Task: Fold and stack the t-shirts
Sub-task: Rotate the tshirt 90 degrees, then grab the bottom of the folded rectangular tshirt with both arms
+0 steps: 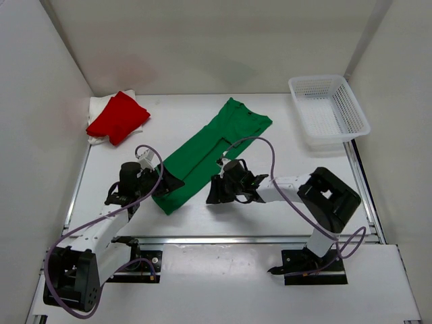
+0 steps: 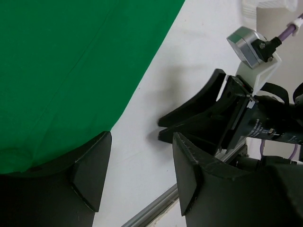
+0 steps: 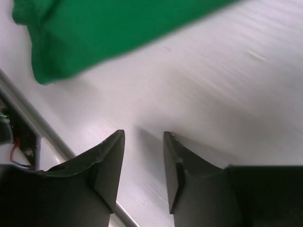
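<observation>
The green t-shirt (image 1: pixel 209 152) lies as a long folded strip slanting across the middle of the table (image 1: pixel 290 202), with its near end between your grippers. The red t-shirt (image 1: pixel 118 116) sits folded on the cream-white t-shirt (image 1: pixel 98 106) in the far left corner. Your left gripper (image 1: pixel 170 183) is parted at the hem's left corner and holds nothing. Your right gripper (image 1: pixel 214 194) is parted over bare table just beside the strip, also empty. The next step is probably folding the hem toward the collar: pinch both corners through every layer, then lift them evenly.
</observation>
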`<state>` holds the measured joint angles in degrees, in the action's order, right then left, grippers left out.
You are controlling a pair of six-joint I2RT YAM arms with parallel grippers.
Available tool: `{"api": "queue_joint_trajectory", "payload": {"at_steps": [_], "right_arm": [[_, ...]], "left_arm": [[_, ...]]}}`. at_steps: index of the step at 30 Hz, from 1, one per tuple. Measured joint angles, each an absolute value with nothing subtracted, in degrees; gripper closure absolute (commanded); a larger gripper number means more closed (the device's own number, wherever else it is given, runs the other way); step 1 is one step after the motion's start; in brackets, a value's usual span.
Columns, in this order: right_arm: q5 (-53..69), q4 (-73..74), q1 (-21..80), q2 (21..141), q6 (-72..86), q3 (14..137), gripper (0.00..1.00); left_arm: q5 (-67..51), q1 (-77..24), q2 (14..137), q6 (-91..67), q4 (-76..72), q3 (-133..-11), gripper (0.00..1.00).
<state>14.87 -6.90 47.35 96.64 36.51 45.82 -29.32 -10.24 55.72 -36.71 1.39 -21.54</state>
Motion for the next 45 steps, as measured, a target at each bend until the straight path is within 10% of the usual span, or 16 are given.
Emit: {"api": "queue_joint_trajectory", "payload": {"at_steps": [8,15,23,30,45], "right_arm": [[12.7,-15.9,48.9,106.3,43.9,52.2,0.63],[12.4,-18.5,48.9,112.7,46.5,57.5,0.98],[13.5,-19.2,45.2,105.2,46.1,47.3,1.00],[16.8,-9.1,25.5,82.5,39.0,29.1,0.59],[14.7,7.1,38.6,45.4,46.2,9.7,0.61]], "left_arm": [[-30.5,-9.2,54.2,-35.6,3.0,-21.5,0.37],[-30.9,-8.8,54.3,-35.5,3.0,-21.5,0.37],[-30.5,-10.5,54.7,-35.3,3.0,-21.5,0.36],[-26.0,-22.0,56.3,-34.7,3.0,-21.5,0.34],[-20.8,-33.9,67.3,-32.3,1.4,-20.3,0.32]]}}
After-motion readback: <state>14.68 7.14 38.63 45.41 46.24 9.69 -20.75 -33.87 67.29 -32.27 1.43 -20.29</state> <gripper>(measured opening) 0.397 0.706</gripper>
